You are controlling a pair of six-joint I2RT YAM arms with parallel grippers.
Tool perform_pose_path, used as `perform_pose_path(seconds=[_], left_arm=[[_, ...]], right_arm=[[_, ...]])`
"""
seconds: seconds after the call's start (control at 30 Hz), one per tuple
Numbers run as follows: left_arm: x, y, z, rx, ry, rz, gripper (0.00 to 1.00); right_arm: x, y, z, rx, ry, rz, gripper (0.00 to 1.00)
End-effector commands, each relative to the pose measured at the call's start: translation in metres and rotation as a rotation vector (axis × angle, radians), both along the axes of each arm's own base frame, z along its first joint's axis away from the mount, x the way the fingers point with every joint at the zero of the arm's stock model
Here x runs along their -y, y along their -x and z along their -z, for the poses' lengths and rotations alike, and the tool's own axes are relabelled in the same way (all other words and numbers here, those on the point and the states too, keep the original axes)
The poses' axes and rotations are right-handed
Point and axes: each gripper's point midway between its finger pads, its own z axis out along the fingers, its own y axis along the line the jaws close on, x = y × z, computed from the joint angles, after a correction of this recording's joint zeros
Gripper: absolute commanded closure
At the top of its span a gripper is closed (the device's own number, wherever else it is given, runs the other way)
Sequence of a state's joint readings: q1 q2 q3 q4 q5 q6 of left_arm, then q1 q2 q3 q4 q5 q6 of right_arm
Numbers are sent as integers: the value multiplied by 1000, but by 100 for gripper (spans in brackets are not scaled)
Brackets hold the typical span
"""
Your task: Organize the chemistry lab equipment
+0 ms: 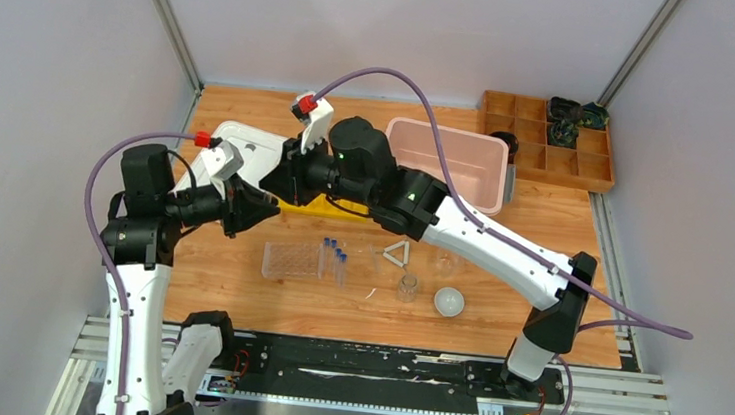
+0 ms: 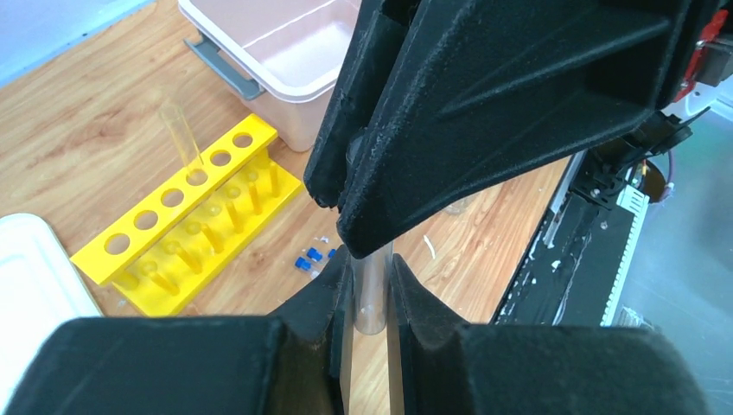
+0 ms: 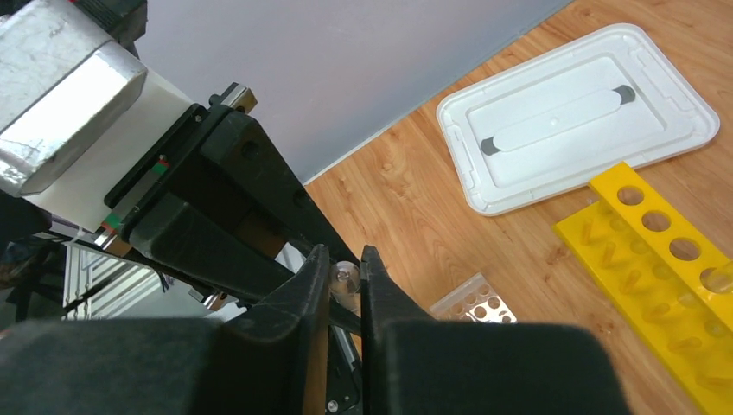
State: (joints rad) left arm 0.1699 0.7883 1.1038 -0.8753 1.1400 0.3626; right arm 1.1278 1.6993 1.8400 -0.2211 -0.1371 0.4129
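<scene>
Currently, left gripper (image 2: 370, 259): clamped on clear tube (image 2: 372, 304).
right gripper (image 3: 344, 258): pinching same tube's end, directly opposite left gripper.
clear plastic tube rack (image 1: 293, 259): on desk (image 1: 236, 288), below both grippers.

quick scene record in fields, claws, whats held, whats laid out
left claw: shut on clear tube
right claw: shut on the same tube's other end
yellow rack: holds one standing tube
pink tub: open, white lid lying beside yellow rack
laid out: clear rack, blue-capped tubes, white triangle, glass cup, white dish
</scene>
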Motion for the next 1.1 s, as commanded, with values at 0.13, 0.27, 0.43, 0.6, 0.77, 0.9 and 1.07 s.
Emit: perform_pose_path(seconds=[0.13,0.27,0.43,0.6,0.77,0.9,1.07], left_arm=[[-8,-11,12,-69,-7,-71,0],[-22,-32,27,-189,-19,-182,0],[-45,-67,48,-349,-26,-371,0],[-74,-93,67,-420,-67,-564,0],[-91,-102,80,-456,-90,-658,0],[-108,-109,91,-501,-90,-743,0],[-129,-115,106,-546,-121,-821,0]], right_arm=[[6,-22,3,85,81,90,100],[18,-55,21,89,155,158,100],[21,-92,57,98,257,215,100],[9,-116,98,110,345,233,100],[-5,-138,136,97,392,250,100],[-14,-152,159,93,407,266,100],[-15,-166,182,96,423,299,100]])
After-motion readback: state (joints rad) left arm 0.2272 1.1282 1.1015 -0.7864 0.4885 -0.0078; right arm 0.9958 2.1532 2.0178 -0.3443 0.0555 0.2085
